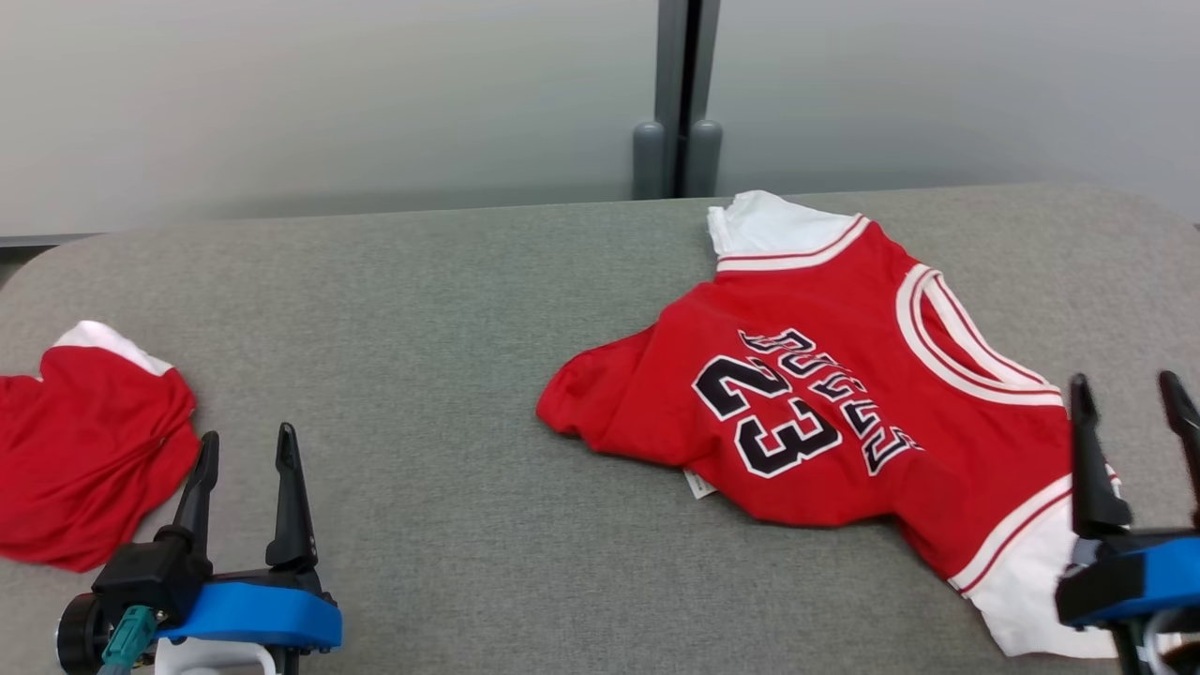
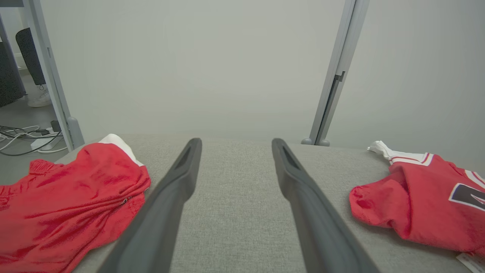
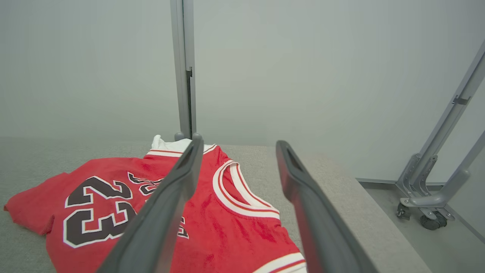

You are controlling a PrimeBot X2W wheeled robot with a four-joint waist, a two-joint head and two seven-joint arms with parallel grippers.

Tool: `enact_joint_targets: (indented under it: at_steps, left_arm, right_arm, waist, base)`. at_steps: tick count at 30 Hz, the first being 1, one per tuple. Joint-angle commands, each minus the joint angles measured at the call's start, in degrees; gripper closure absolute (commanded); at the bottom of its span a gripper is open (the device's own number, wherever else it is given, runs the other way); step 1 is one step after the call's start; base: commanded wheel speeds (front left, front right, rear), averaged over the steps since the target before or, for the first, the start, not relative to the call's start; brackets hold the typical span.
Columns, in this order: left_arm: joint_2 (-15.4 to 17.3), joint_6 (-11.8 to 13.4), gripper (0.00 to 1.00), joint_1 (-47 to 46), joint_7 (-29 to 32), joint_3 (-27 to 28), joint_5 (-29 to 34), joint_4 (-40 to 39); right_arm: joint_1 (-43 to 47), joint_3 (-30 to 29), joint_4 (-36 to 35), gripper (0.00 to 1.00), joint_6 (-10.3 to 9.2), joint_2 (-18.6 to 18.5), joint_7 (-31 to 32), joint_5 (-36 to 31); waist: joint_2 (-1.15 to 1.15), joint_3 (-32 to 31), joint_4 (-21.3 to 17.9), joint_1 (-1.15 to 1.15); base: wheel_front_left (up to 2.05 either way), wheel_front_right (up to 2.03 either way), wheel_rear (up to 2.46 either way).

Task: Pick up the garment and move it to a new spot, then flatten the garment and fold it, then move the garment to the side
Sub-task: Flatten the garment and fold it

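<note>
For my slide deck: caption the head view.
Left gripper and right gripper open; red jersey lies on grey table.

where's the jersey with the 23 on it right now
In the head view the 23 jersey lies on the right half of the grey table, its near end by the open right gripper, far from the other red garment at left.

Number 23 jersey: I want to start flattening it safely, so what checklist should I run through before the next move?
1. The right gripper is open, nothing between its fingers: ok.
2. The left gripper is open and empty: ok.
3. The jersey lies flat: not ok, the end toward the left gripper is bunched and rumpled.
4. The jersey is wholly on the table: cannot tell, its near sleeve runs behind the right gripper.
5. The other red garment lies apart from the jersey: ok.
</note>
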Motion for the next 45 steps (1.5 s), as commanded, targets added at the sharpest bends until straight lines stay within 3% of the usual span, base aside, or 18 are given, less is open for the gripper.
enact_joint_targets:
  at_steps: [1, 11, 21, 29, 34, 45]
  left_arm:
    - [0.13, -0.14, 0.00, 0.27, -0.15, 0.23, 0.23, 0.02]
    - [0.13, -0.14, 0.00, 0.44, -0.15, -0.08, 0.71, 0.13]
    - [0.09, -0.14, 0.00, 0.47, -0.15, -0.83, 0.77, 0.41]
    - [0.62, -0.14, 0.00, -1.47, -0.15, -2.07, 0.29, 0.84]
    - [2.11, -0.13, 0.00, -6.29, -0.15, -6.53, 0.90, 1.61]
    - [7.75, -0.13, 0.00, -23.77, 3.79, -25.64, -6.11, 11.36]
  right_arm:
    - [-0.72, 0.73, -0.11, 0.00, 0.01, 0.60, -0.69, -0.40]
    - [-6.07, 10.66, 8.84, 0.00, 0.01, 2.75, -6.40, -1.10]
    - [-7.21, 12.66, 21.03, 0.00, 0.01, 2.96, -12.46, 1.12]
    - [-8.28, 12.61, 24.16, 0.00, 0.01, 2.99, -14.28, 1.55]
    - [-9.35, 12.02, 24.03, 0.00, 0.01, 2.97, -14.77, 0.86]
    - [-10.89, 11.92, 23.33, 0.00, 0.01, 2.98, -15.20, 0.79]
  waist:
    - [0.00, 0.06, 0.39, -0.01]
    - [0.00, -0.65, 4.26, -0.01]
    - [0.00, -1.44, 5.71, -0.01]
    - [0.00, -1.32, 4.20, -0.01]
    - [0.00, -0.74, 2.97, -0.01]
    - [0.00, 2.56, -2.13, -0.01]
  base:
    - [0.00, 0.00, 0.00]
    - [0.00, 0.00, 0.00]
    - [0.00, 0.00, 0.00]
    - [0.00, 0.00, 0.00]
    - [0.00, 0.00, 0.00]
    - [0.00, 0.00, 0.00]
